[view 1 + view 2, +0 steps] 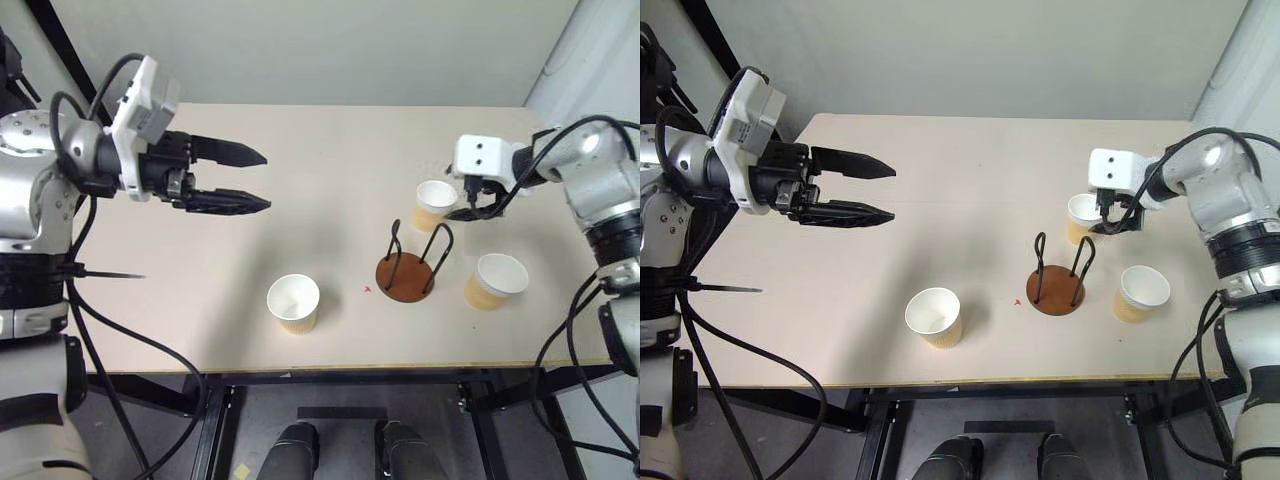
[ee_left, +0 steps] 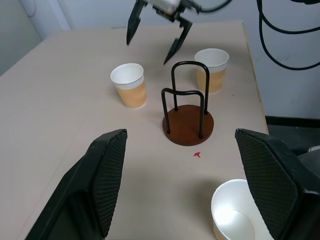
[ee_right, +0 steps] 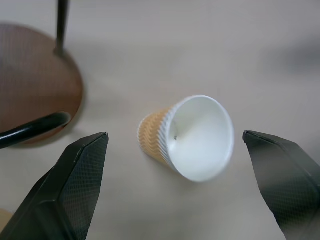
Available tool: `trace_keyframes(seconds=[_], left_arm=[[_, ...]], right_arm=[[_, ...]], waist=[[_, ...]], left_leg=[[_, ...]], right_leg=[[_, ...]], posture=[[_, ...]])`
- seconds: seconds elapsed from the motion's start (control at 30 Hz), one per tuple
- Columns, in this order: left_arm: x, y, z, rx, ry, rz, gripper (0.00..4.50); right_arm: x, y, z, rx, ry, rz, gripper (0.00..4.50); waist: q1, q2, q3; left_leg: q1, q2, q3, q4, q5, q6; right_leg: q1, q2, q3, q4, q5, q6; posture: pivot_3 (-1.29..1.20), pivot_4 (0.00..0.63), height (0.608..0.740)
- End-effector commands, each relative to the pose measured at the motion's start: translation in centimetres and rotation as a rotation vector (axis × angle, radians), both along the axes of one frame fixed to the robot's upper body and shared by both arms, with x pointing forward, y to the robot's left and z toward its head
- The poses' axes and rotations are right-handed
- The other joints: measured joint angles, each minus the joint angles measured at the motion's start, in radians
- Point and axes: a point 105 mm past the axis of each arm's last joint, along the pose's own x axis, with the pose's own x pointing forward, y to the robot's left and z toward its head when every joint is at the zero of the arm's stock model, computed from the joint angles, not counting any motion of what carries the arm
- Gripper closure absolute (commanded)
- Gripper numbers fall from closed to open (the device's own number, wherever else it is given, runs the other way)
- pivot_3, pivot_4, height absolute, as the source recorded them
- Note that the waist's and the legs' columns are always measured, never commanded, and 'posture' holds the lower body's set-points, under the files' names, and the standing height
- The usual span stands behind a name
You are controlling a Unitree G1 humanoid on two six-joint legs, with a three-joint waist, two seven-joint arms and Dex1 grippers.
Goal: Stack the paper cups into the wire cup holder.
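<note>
Three tan paper cups with white insides stand upright on the beige table (image 1: 330, 140). One cup (image 1: 293, 303) is near the front edge, one (image 1: 497, 280) is right of the wire cup holder (image 1: 406, 270), and one (image 1: 434, 205) is behind it. The holder is a reddish-brown disc with two black wire loops and has nothing in it. My right gripper (image 1: 468, 208) hangs open just above and beside the rear cup (image 3: 200, 137), which lies ahead between its fingers (image 3: 80, 185), untouched. My left gripper (image 1: 262, 180) is open and raised over the table's left part, pointing right, holding nothing.
The table's front edge runs just below the near cup. A wall stands behind the table, and a black frame bar (image 1: 60, 40) is at the back left. Cables (image 1: 560, 150) hang from both arms. Bare tabletop lies between the left gripper and the holder.
</note>
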Motion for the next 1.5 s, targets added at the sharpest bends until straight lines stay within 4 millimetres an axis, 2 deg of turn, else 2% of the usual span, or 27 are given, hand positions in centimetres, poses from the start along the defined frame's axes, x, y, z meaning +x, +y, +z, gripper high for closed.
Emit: trace_keyframes(seconds=[0.03,0.33,0.53,0.63,0.8,0.97,1.0,1.1,1.23,1.3,1.4,1.5], left_arm=[[-0.8,0.1,1.5,0.008,-0.06,-0.002,0.78],[-1.0,0.3,1.6,0.005,-0.061,0.014,0.78],[-1.2,0.4,1.7,0.008,-0.064,0.022,0.78],[-1.3,0.4,1.6,0.01,-0.065,0.026,0.78],[-1.3,0.4,1.6,0.008,-0.066,0.031,0.78],[-1.2,0.4,1.5,0.007,-0.068,0.034,0.78],[-1.2,0.4,1.5,0.006,-0.068,0.034,0.78],[-0.9,0.4,1.5,0.003,-0.067,0.034,0.78],[-0.5,0.1,1.4,-0.006,-0.064,0.02,0.78],[-0.4,-0.1,1.4,-0.008,-0.064,0.012,0.78],[0.0,-0.3,1.3,-0.011,-0.06,-0.001,0.78],[0.3,-0.6,1.2,-0.017,-0.057,-0.019,0.78]], right_arm=[[0.4,-0.1,1.0,-0.083,-0.049,0.034,0.02],[1.8,-0.5,-1.1,-0.211,-0.039,0.037,0.02],[2.9,0.2,-2.6,-0.283,-0.057,0.032,0.02],[3.3,0.6,-3.1,-0.303,-0.072,0.025,0.57],[3.4,1.4,-3.1,-0.29,-0.062,0.033,2.3],[3.0,1.4,-1.3,-0.234,-0.053,0.051,4.11],[2.7,1.4,-0.7,-0.216,-0.051,0.061,4.43],[2.0,0.8,1.2,-0.186,-0.064,0.08,4.47],[0.2,0.6,5.1,-0.112,-0.107,0.123,4.47],[-1.6,0.9,6.7,-0.086,-0.108,0.161,4.47],[-5.4,1.6,8.6,-0.075,-0.096,0.228,4.47],[-8.3,2.2,8.4,-0.089,-0.065,0.261,4.47]], waist=[[0.0,0.0,0.0],[-0.002,0.0,0.0],[-0.004,0.0,0.0],[-0.004,0.001,0.0],[-0.003,0.001,0.0],[-0.002,0.001,0.0],[-0.001,0.001,0.0],[-0.001,0.001,0.0],[-0.001,0.001,0.001],[-0.001,0.001,0.001],[-0.003,0.001,0.001],[0.0,0.001,0.001]], left_leg=[[0.0,0.0,0.0,0.0,0.0,0.0],[0.001,0.0,0.0,0.0,-0.001,-0.002],[0.001,0.0,-0.001,-0.001,-0.002,-0.004],[0.001,0.001,-0.001,-0.002,-0.003,-0.004],[0.001,0.001,-0.001,-0.002,-0.004,-0.006],[0.001,0.001,-0.001,-0.003,-0.005,-0.006],[0.001,0.001,-0.001,-0.003,-0.005,-0.006],[0.0,0.001,-0.001,-0.004,-0.005,-0.007],[0.0,0.001,-0.001,-0.005,-0.005,-0.007],[0.001,0.001,-0.001,-0.006,-0.005,-0.007],[0.002,0.001,-0.001,-0.007,-0.005,-0.007],[0.001,0.001,-0.001,-0.007,-0.004,-0.008]], right_leg=[[0.0,0.0,0.0,0.0,0.0,0.0],[0.0,0.0,0.0,0.0,0.0,-0.001],[0.0,0.0,0.0,0.0,0.0,-0.002],[-0.001,0.0,0.0,0.0,0.0,-0.002],[-0.001,0.0,0.0,0.0,-0.001,-0.003],[-0.001,0.0,-0.001,0.0,-0.001,-0.005],[-0.001,0.0,-0.001,0.0,-0.001,-0.005],[-0.001,0.0,-0.001,-0.001,-0.002,-0.005],[-0.002,0.0,-0.001,-0.001,-0.002,-0.006],[-0.002,0.0,-0.001,-0.001,-0.002,-0.006],[-0.001,0.0,-0.002,-0.001,-0.003,-0.008],[0.0,0.0,-0.003,-0.001,-0.005,-0.007]], posture=[[0.0,0.15,0.74],[0.0,0.15,0.74],[0.0,0.15,0.74],[0.0,0.15,0.74],[0.0,0.15,0.74],[0.0,0.15,0.74],[0.0,0.15,0.74],[0.0,0.15,0.74],[0.0,0.15,0.74],[0.0,0.15,0.74],[0.0,0.15,0.74],[0.0,0.15,0.74]])
